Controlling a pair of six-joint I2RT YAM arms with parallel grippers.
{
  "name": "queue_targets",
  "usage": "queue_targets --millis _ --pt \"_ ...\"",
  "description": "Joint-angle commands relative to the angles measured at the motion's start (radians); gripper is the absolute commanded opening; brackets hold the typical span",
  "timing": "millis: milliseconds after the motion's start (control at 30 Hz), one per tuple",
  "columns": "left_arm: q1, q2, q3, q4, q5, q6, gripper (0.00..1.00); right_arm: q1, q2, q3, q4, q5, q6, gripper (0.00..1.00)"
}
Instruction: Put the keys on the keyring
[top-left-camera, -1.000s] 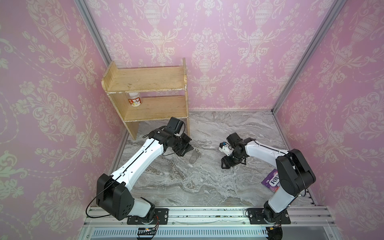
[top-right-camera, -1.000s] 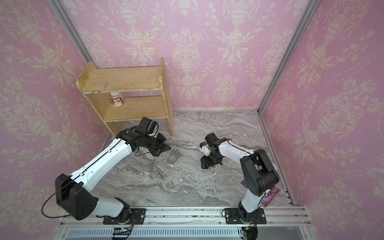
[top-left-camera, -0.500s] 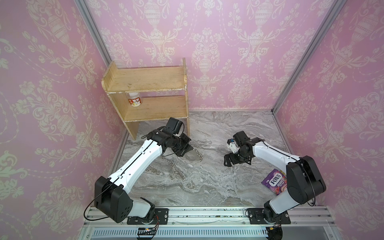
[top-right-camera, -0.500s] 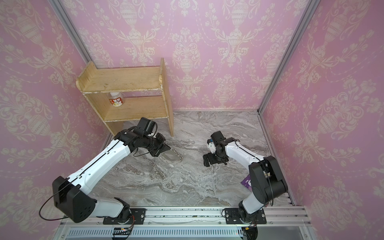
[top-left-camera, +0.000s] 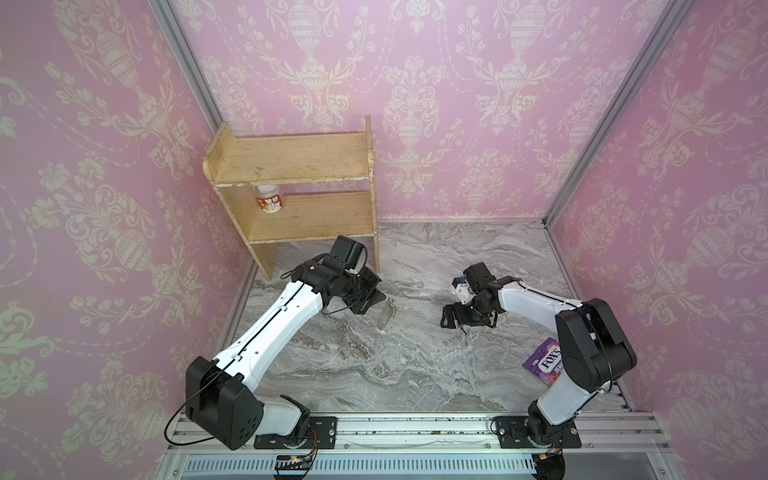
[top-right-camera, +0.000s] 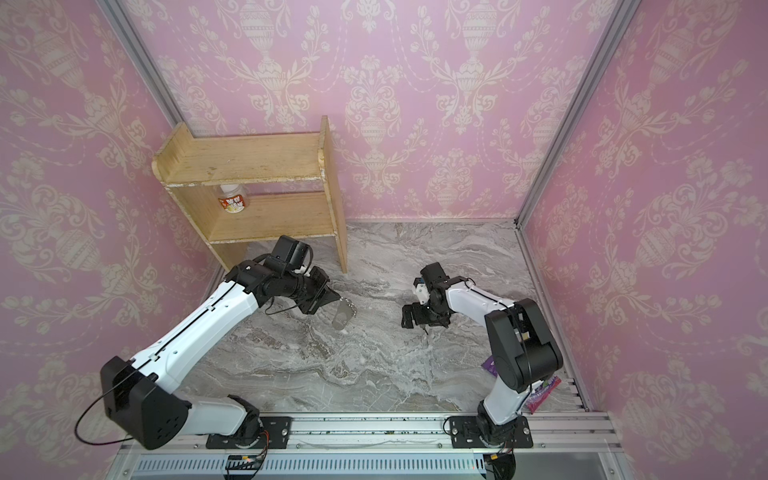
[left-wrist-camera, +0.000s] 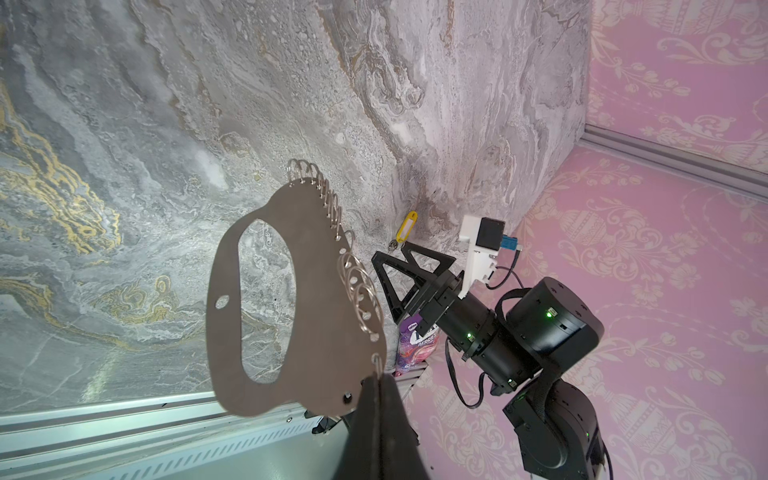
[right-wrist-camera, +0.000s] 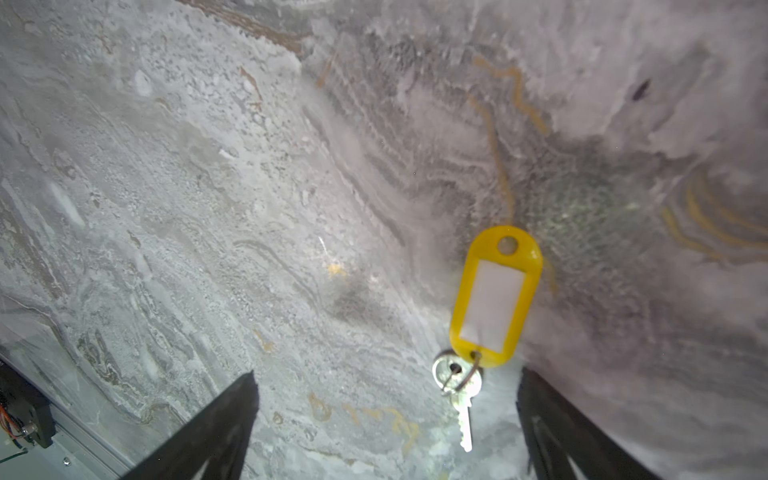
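Note:
The keyring (left-wrist-camera: 291, 299), a flat grey plate with an oval cut-out and silver rings along one edge, hangs above the table. My left gripper (left-wrist-camera: 376, 376) is shut on its corner by the last ring. Both top views show the left gripper (top-left-camera: 376, 297) holding the keyring (top-left-camera: 384, 318) out to the right. The keys (right-wrist-camera: 459, 386), one silver key on a yellow tag (right-wrist-camera: 494, 297), lie flat on the marble. My right gripper (right-wrist-camera: 386, 374) hovers open just over them, the key close to one finger. In a top view the right gripper (top-left-camera: 467, 322) hides the keys.
A wooden shelf (top-left-camera: 299, 183) stands at the back left with a small bottle (top-left-camera: 270, 199) on its lower board. A purple candy packet (top-left-camera: 542, 359) lies by the right arm's elbow. Pink walls close three sides; a metal rail (top-left-camera: 374, 432) runs along the front.
The right gripper's jaws have opened wide and the right arm has shifted a little. The left gripper has turned the keyring plate more on edge.

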Motion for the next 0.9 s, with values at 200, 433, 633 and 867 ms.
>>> queue_targets --millis 200,433,633,867 --pt "0.011 -0.044 -0.018 -0.020 -0.031 -0.021 0.00 0.059 0.032 -0.044 0.054 -0.088 0.097 0.97" --pt "0.011 -0.052 -0.015 -0.031 -0.039 -0.021 0.00 0.117 0.035 -0.064 0.094 -0.109 0.156 0.96" --pt "0.011 -0.046 -0.020 -0.021 -0.036 -0.021 0.00 0.172 0.040 -0.059 0.109 -0.117 0.200 0.96" --pt "0.011 -0.052 -0.016 -0.027 -0.038 -0.021 0.00 0.199 0.013 -0.075 0.099 -0.110 0.231 0.94"
